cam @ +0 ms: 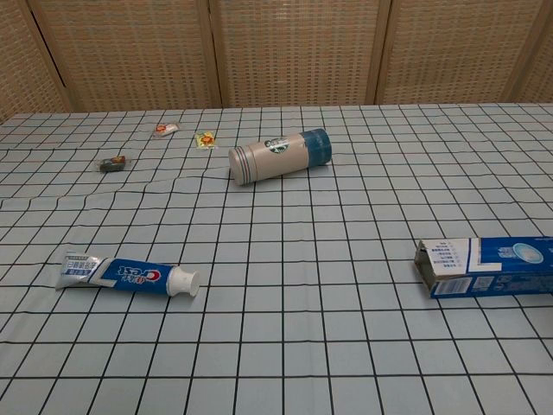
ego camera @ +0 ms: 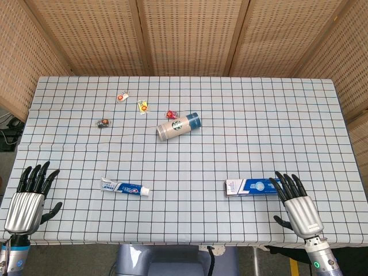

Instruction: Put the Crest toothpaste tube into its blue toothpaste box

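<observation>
The Crest toothpaste tube [ego camera: 125, 187] [cam: 128, 273] lies flat on the checked cloth at front left, its white cap pointing right. The blue toothpaste box [ego camera: 251, 187] [cam: 486, 265] lies on its side at front right, its open end facing left. My left hand [ego camera: 30, 200] hovers at the front left corner, fingers spread, well left of the tube and holding nothing. My right hand [ego camera: 297, 204] hovers at the front right with fingers spread; its fingertips [ego camera: 286, 183] reach the box's right end. Neither hand shows in the chest view.
A beige and blue tumbler [ego camera: 179, 126] [cam: 279, 156] lies on its side mid-table. Several small wrapped candies [ego camera: 142, 106] [cam: 205, 139] are scattered behind it to the left. Wooden lattice screens stand behind the table [ego camera: 276, 115].
</observation>
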Robot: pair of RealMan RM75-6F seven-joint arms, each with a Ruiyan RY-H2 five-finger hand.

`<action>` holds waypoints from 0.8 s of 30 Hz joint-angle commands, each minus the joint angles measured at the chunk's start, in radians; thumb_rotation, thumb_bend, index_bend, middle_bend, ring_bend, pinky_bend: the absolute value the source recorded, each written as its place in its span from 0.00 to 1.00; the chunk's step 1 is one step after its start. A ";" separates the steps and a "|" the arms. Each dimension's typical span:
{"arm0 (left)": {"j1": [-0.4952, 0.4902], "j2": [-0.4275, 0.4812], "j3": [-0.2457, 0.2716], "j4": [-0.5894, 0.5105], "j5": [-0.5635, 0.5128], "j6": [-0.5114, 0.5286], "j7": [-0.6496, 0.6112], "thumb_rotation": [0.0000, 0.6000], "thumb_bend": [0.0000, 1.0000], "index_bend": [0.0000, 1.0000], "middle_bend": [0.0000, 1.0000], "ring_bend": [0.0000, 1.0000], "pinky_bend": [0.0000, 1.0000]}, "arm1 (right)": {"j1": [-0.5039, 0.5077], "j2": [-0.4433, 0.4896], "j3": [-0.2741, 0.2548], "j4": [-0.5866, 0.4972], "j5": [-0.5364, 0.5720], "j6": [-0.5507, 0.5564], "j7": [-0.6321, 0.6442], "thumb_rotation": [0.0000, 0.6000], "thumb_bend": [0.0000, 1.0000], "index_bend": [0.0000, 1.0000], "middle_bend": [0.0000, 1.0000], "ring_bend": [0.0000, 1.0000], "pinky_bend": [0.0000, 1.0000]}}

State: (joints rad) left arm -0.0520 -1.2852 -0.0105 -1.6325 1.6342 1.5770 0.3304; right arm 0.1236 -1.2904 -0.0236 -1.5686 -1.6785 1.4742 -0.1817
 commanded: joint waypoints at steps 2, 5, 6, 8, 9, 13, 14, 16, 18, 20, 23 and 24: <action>0.000 0.002 0.000 0.000 -0.003 -0.002 -0.001 1.00 0.21 0.14 0.00 0.00 0.01 | -0.001 0.000 0.000 0.002 0.005 -0.003 0.002 1.00 0.16 0.06 0.00 0.00 0.00; 0.002 0.003 0.001 -0.003 -0.003 0.000 -0.001 1.00 0.21 0.14 0.00 0.00 0.01 | -0.001 0.000 -0.001 0.003 0.004 -0.004 0.005 1.00 0.15 0.06 0.00 0.00 0.00; 0.003 0.003 0.001 -0.005 -0.002 0.003 -0.002 1.00 0.21 0.14 0.00 0.00 0.01 | -0.001 0.000 -0.001 0.003 0.004 -0.004 0.007 1.00 0.15 0.06 0.00 0.00 0.00; 0.003 0.005 0.000 -0.009 -0.002 0.004 -0.004 1.00 0.22 0.14 0.00 0.00 0.01 | 0.000 0.001 0.000 0.000 0.003 -0.003 0.012 1.00 0.15 0.06 0.00 0.00 0.00; 0.002 0.005 0.000 -0.010 -0.002 0.004 -0.004 1.00 0.22 0.14 0.00 0.00 0.01 | 0.000 0.002 0.000 0.000 0.003 -0.003 0.012 1.00 0.15 0.06 0.00 0.00 0.00; -0.002 0.004 0.004 -0.006 -0.005 -0.010 -0.010 1.00 0.22 0.14 0.00 0.00 0.01 | 0.001 0.003 0.004 -0.003 0.008 -0.004 0.014 1.00 0.15 0.06 0.00 0.00 0.00; -0.003 0.003 0.004 -0.005 -0.006 -0.011 -0.010 1.00 0.22 0.14 0.00 0.00 0.01 | 0.001 0.004 0.004 -0.003 0.009 -0.004 0.013 1.00 0.15 0.06 0.00 0.00 0.00; -0.004 0.002 0.004 -0.002 -0.009 -0.016 -0.008 1.00 0.22 0.14 0.00 0.00 0.01 | 0.001 0.004 0.004 -0.005 0.010 -0.004 0.012 1.00 0.15 0.06 0.00 0.00 0.00; -0.004 0.001 0.004 -0.002 -0.010 -0.016 -0.009 1.00 0.22 0.14 0.00 0.00 0.01 | -0.001 0.005 0.005 -0.006 0.010 -0.002 0.011 1.00 0.15 0.07 0.00 0.00 0.00; -0.004 0.001 0.003 -0.004 -0.009 -0.015 -0.008 1.00 0.22 0.14 0.00 0.00 0.01 | -0.001 0.006 0.004 -0.007 0.010 -0.001 0.011 1.00 0.15 0.07 0.00 0.00 0.00; -0.004 0.001 0.003 -0.005 -0.008 -0.014 -0.004 1.00 0.22 0.14 0.00 0.00 0.01 | 0.001 0.008 0.007 -0.007 0.013 -0.003 0.012 1.00 0.15 0.07 0.00 0.00 0.00; -0.004 0.001 0.003 -0.005 -0.010 -0.015 -0.003 1.00 0.22 0.14 0.00 0.00 0.01 | 0.001 0.008 0.009 -0.007 0.016 -0.005 0.013 1.00 0.15 0.07 0.00 0.00 0.00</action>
State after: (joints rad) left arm -0.0561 -1.2846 -0.0072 -1.6374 1.6246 1.5623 0.3269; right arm 0.1241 -1.2826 -0.0161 -1.5756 -1.6643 1.4704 -0.1694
